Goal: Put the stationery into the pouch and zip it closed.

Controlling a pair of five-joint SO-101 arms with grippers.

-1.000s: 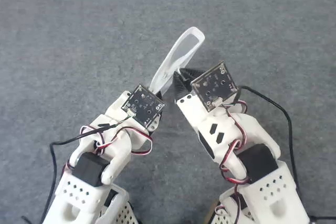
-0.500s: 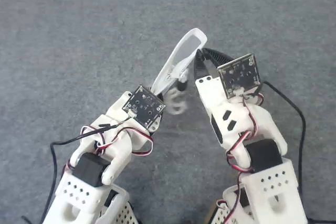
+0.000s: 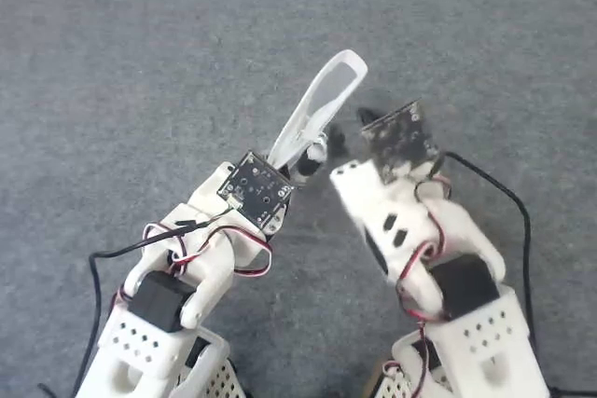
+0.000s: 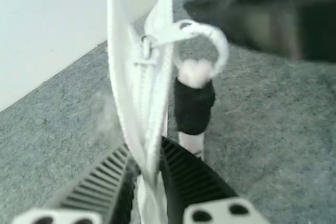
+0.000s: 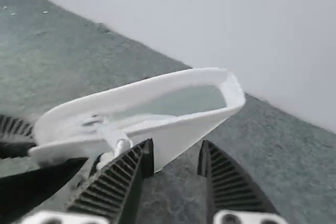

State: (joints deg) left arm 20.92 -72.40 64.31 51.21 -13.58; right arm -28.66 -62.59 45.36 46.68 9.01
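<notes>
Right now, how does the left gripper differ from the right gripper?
The left gripper is shut on the white pouch, holding it raised at a tilt; the right gripper is open and holds nothing. The left gripper clamps the pouch's lower end; the right gripper sits beside the zip pull. Both have black ribbed fingers.
</notes>
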